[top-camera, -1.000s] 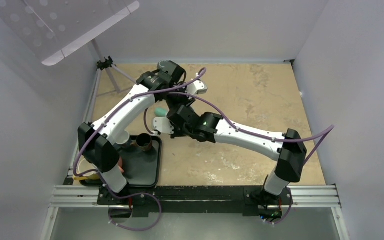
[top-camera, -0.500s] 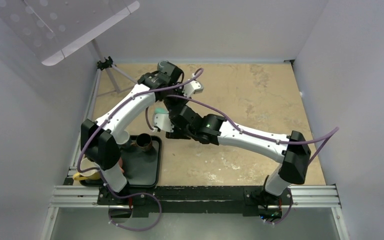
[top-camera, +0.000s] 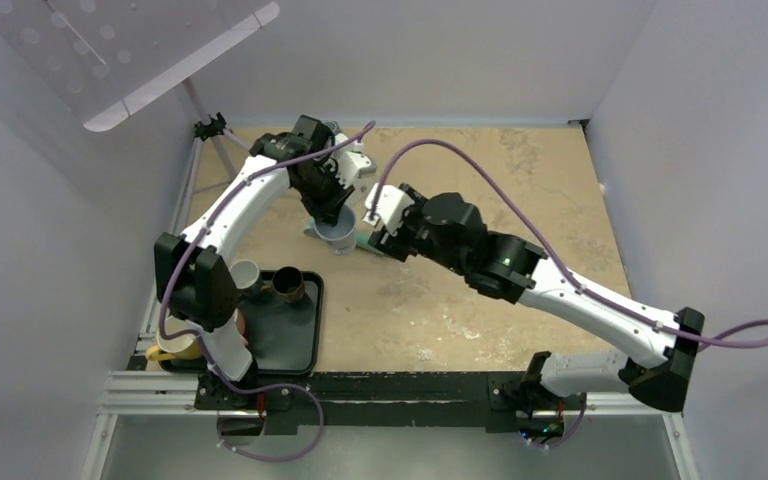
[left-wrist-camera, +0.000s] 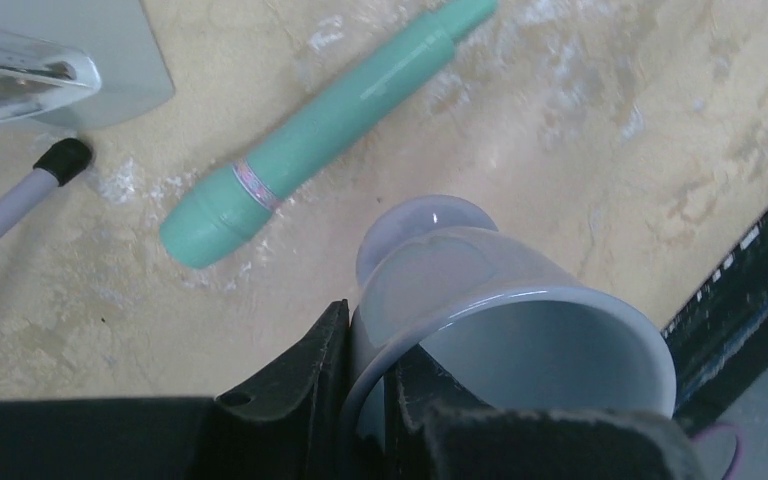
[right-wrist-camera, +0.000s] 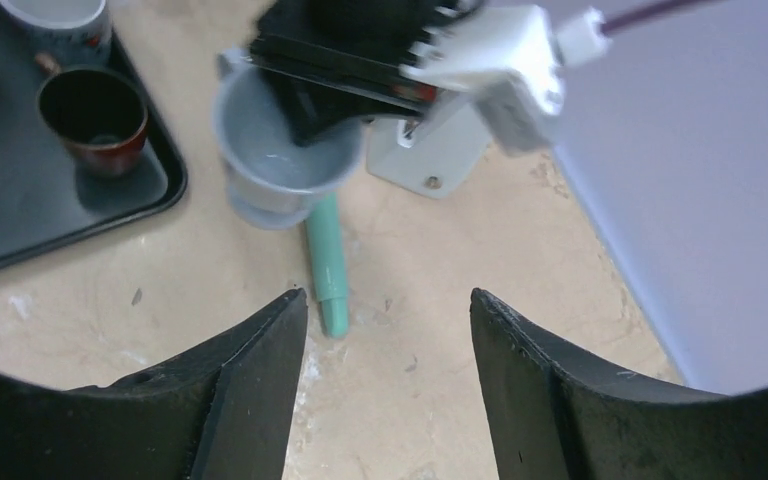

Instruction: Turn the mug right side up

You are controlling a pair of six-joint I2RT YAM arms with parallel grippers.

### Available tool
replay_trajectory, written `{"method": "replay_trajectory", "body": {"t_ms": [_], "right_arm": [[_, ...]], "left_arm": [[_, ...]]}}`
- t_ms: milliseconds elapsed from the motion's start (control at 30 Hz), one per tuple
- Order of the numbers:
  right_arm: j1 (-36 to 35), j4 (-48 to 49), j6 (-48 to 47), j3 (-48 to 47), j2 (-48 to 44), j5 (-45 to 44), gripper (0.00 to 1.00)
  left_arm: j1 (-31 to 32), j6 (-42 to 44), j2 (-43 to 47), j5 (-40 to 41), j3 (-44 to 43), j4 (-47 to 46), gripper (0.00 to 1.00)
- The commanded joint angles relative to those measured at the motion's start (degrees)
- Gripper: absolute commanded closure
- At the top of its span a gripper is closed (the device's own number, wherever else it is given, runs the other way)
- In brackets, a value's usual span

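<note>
**Left tool (left-wrist-camera: pixel 365 360) clamped on the grey mug's (left-wrist-camera: pixel 480 290) rim, mouth upward.**
The mug's axis stands nearly upright, base low over the table (top-camera: pixel 520 180) by a teal pen (left-wrist-camera: pixel 330 120); contact cannot be told. The left wrist view shows jaws either side of the wall; the right tool (right-wrist-camera: pixel 385 300), jaws apart and empty, faces it.

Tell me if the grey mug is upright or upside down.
Upright, slightly tilted: the grey mug has its mouth up and foot below, the left gripper pinching its rim.
</note>
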State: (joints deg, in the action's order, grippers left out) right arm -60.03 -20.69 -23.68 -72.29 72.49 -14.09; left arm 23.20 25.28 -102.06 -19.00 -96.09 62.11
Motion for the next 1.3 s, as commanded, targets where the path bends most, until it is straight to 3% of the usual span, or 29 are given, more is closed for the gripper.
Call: {"method": "replay_trajectory", "body": {"t_ms": [0, 133, 267, 433, 600, 1100, 1167, 1267], "right_arm": [[5.68, 7.74, 5.83, 4.31, -5.93, 6.64, 0.36], [8.74, 9.89, 6.95, 6.97, -7.86, 7.38, 0.34], [9.14, 10.35, 6.71, 7.58, -7.19, 7.84, 0.34], [9.2, 10.97, 6.53, 8.24, -6.51, 8.11, 0.34], [9.28, 10.92, 6.63, 8.95, -6.57, 7.77, 0.35], [9.24, 10.88, 5.58, 7.28, -3.75, 8.45, 0.35], [9.32, 10.75, 5.57, 7.05, -3.38, 8.54, 0.35], [9.32, 10.69, 5.58, 6.77, -3.17, 8.5, 0.35]], "left_arm": [[-0.08, 16.42, 12.26, -11.53, 1.71, 13.8, 1.0], [-0.35, 30.97, 20.49, -16.15, 10.02, 27.1, 1.0], [-1.0, 37.86, 26.45, -10.69, 19.7, 30.1, 1.0], [-5.1, 41.2, 30.25, -3.41, 29.61, 22.91, 1.0], [-9.88, 47.06, 32.06, -1.58, 37.15, 16.72, 1.0], [-13.7, 58.63, 37.85, 2.66, 56.96, -1.53, 1.0], [-13.71, 58.52, 37.76, 1.93, 57.01, -1.31, 0.93], [-13.71, 57.64, 37.81, 1.59, 55.94, 0.59, 0.71]]}}
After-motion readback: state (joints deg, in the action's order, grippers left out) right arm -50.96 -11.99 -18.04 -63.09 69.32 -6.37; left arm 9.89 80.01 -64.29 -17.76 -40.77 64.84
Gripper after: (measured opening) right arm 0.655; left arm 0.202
